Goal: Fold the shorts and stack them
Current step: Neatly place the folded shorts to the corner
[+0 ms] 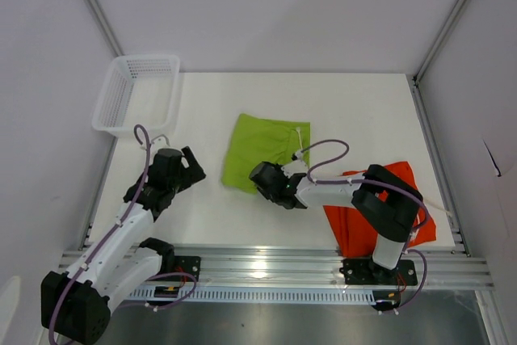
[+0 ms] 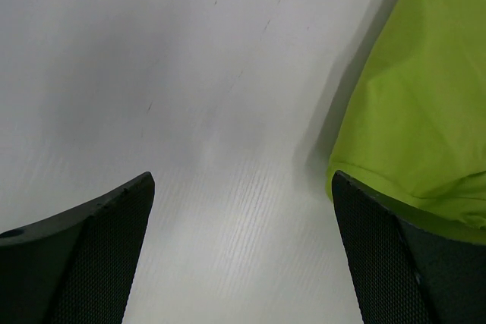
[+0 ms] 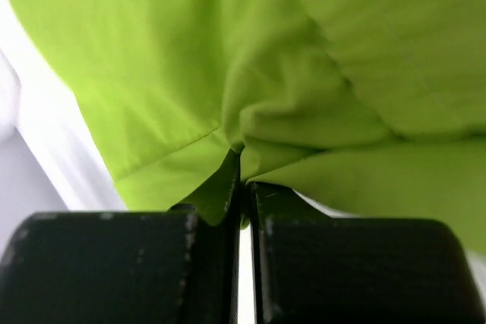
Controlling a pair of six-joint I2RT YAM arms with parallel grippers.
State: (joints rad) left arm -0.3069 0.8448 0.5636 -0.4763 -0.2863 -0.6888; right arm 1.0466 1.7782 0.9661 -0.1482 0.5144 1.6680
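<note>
From above, the green shorts (image 1: 258,147) lie in the middle of the counter (image 1: 355,111). The orange shorts (image 1: 346,228) sit bunched at its near right.

Left wrist: the left claw (image 2: 243,180) is spread over bare counter just beside the green shorts, probably to take a second corner.

Right wrist: the right claw (image 3: 241,204) is pressed together, pinching their hem, likely to lift a fold.

No writing is legible.

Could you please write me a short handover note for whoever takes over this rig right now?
Right hand: shut on the near edge of the green shorts, mid-table.
Left hand: open, empty, over bare table just left of them.
Orange shorts: apart, near right, partly under the right arm.
Done: nothing stacked yet.
Left: finish folding green, fold orange, stack both.
</note>
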